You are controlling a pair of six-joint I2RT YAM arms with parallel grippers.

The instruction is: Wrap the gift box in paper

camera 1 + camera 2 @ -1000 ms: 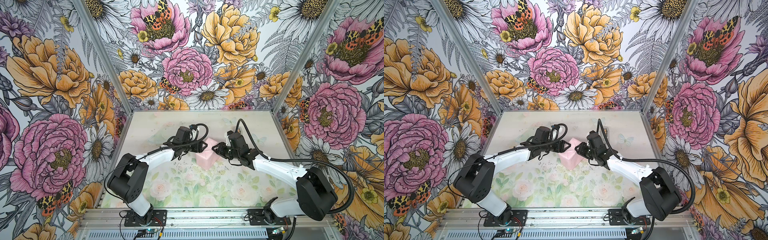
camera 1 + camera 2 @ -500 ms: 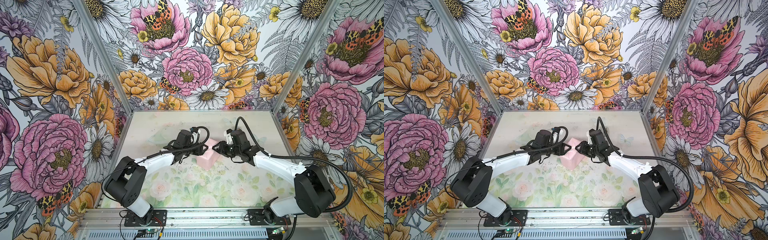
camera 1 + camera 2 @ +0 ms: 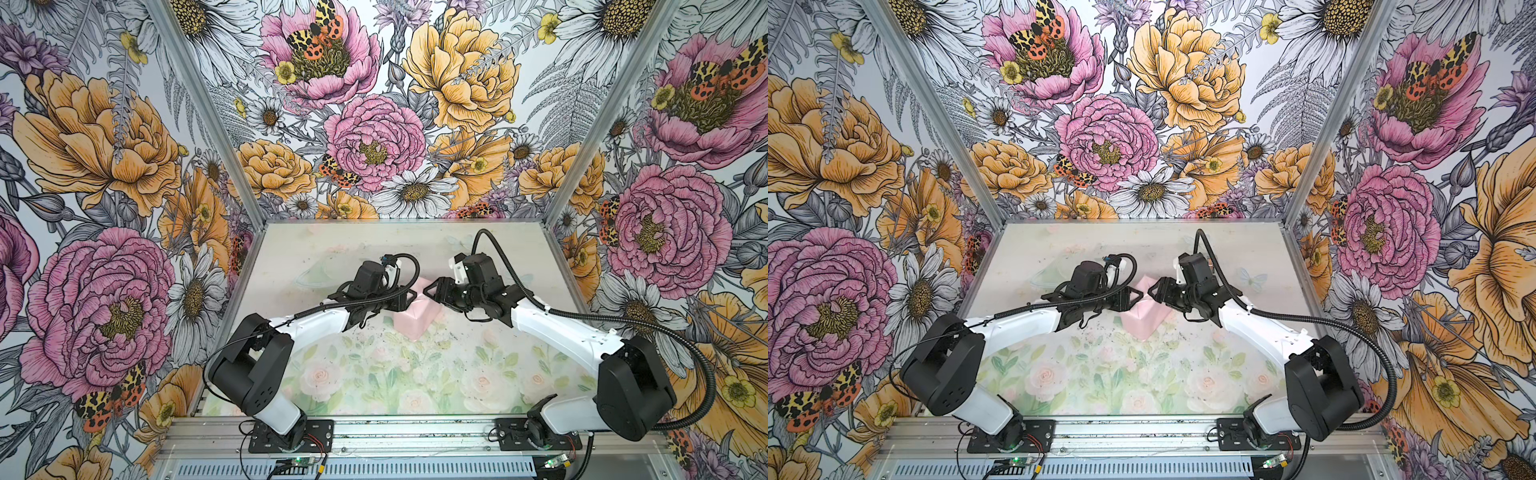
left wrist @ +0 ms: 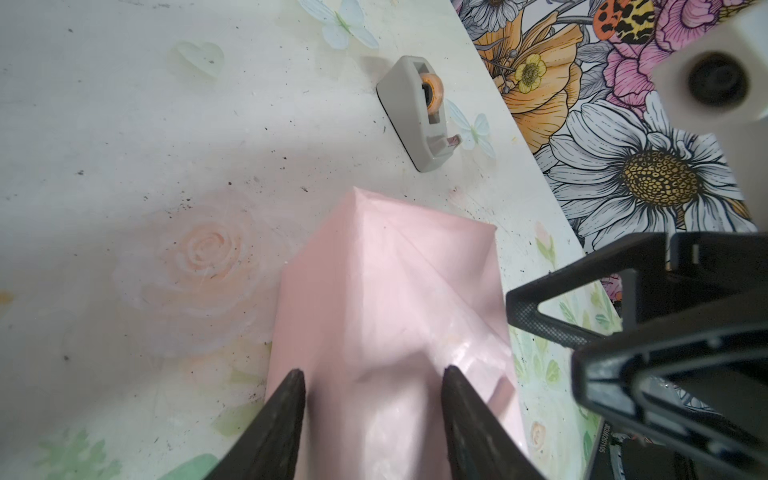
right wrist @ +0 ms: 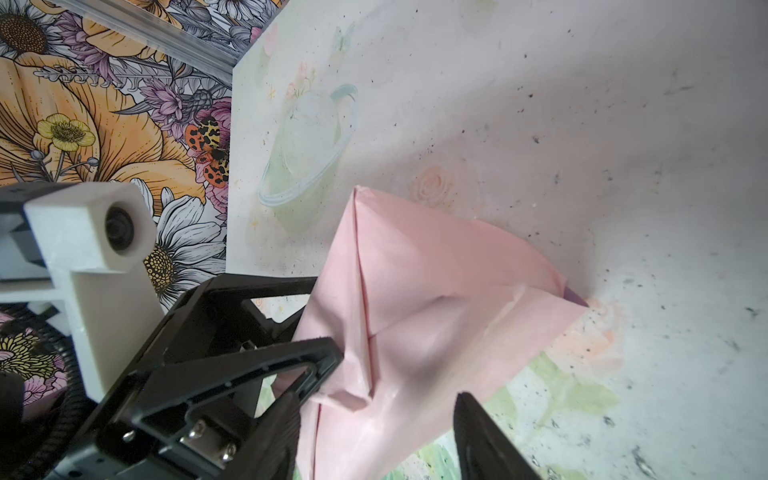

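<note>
The paper (image 3: 415,322) (image 3: 1144,322) is folded pale pink side out into a peaked bundle at mid-table. The gift box is hidden under it. A lilac sliver of the paper (image 5: 575,296) shows at one corner. My left gripper (image 3: 411,297) (image 4: 370,374) is at the bundle's left end, jaws apart, both fingertips resting on the paper (image 4: 382,299). My right gripper (image 3: 429,291) (image 5: 376,399) stands open at the right end, with a paper (image 5: 436,291) fold between its spread fingers, touching neither that I can see. The two grippers nearly meet above the bundle.
A grey tape dispenser (image 4: 415,116) with an orange roll sits on the table beyond the bundle, near the right wall. The floral walls (image 3: 623,208) close in the table on three sides. The arms' bases stand at the front rail (image 3: 415,432).
My right gripper has opened and let go of the paper fold. The left gripper has moved right onto the bundle and narrowed its jaws a little.
</note>
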